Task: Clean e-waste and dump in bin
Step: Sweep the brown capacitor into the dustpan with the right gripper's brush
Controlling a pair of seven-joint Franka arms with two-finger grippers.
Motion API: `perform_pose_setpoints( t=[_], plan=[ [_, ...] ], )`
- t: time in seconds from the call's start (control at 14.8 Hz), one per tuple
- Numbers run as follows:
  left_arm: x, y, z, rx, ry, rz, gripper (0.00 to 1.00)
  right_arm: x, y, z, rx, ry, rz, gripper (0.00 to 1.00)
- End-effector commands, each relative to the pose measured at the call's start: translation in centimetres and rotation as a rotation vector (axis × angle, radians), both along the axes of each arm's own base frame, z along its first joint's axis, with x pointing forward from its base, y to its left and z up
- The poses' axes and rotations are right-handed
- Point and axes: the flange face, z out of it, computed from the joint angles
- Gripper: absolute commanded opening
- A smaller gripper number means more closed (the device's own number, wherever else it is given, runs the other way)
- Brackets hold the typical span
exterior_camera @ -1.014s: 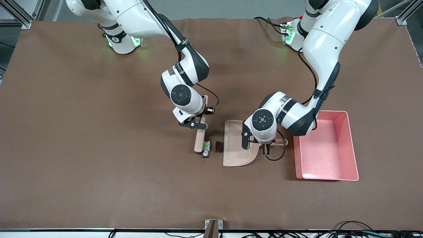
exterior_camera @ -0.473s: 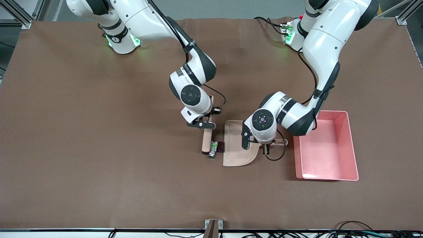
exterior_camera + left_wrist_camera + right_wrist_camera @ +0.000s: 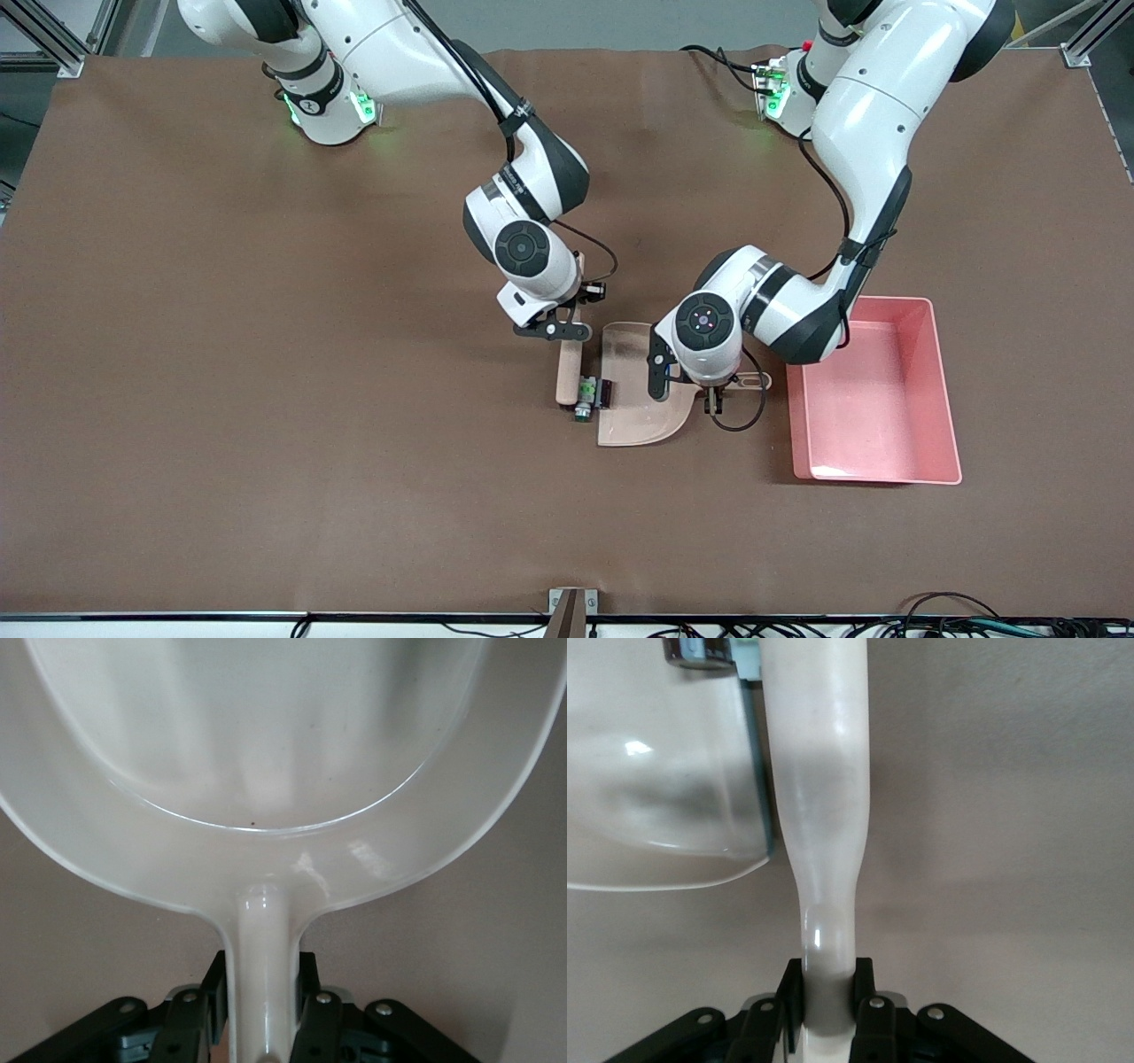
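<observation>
The e-waste is two small bits: a white block with a green face and a dark reddish-brown piece. Both lie at the open lip of the beige dustpan. My right gripper is shut on the handle of the beige brush, whose head lies on the table against the white block. In the right wrist view the brush runs from the gripper toward the block. My left gripper is shut on the dustpan's handle, also seen in the left wrist view. The pink bin stands beside the dustpan, toward the left arm's end.
The table is covered by a brown mat. The left arm's elbow hangs over the bin's wall on the dustpan's side. A cable loops from the left gripper to the table beside the dustpan's handle. The dustpan's inside holds only the dark reddish-brown piece, just past the lip.
My right gripper has swept the brush toward the dustpan, pushing both e-waste bits along the table up to its lip and the dark one just past it. The left arm, dustpan and bin have not moved.
</observation>
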Motion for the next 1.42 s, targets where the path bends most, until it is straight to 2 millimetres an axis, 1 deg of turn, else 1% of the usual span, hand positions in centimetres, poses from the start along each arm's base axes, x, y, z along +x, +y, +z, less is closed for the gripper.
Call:
perform_pose_setpoints(
  t=[0.0,0.07,0.47,0.54,0.61,0.88,0.95,1.08,1.35],
  plan=[
    [-0.3,-0.3,-0.2,0.027,0.000,0.002,0.04,-0.3,1.1,0.0,0.021,0.018,-0.005,0.00],
    [-0.2,-0.2,-0.2,0.026,-0.001,0.005,0.04,-0.5,1.6,0.0,0.025,0.014,0.001,0.00],
    [-0.3,-0.4,-0.2,0.025,-0.002,0.007,0.04,-0.8,2.9,-0.1,0.037,0.017,0.001,0.00],
    [-0.3,-0.3,-0.2,0.026,-0.001,0.007,0.04,-0.9,3.1,-0.6,0.036,0.018,0.001,0.00],
    [-0.3,-0.4,-0.2,0.025,-0.002,0.007,0.04,-1.0,3.7,-0.6,0.040,0.017,0.003,0.00],
    [-0.2,-0.2,-0.1,0.026,-0.004,0.009,0.04,-0.8,4.5,-1.2,0.043,0.015,-0.014,0.00],
    [-0.2,-0.2,-0.1,0.027,-0.003,0.009,0.04,-0.8,4.6,-1.2,0.044,0.017,-0.028,0.00],
    [-0.1,-0.2,0.0,0.026,-0.006,0.009,0.04,-1.2,5.7,-0.8,0.061,0.028,-0.037,0.00],
    [-0.1,0.0,0.0,0.027,-0.005,0.012,0.04,-1.2,6.2,-0.2,0.077,0.036,-0.067,0.00]
  ],
)
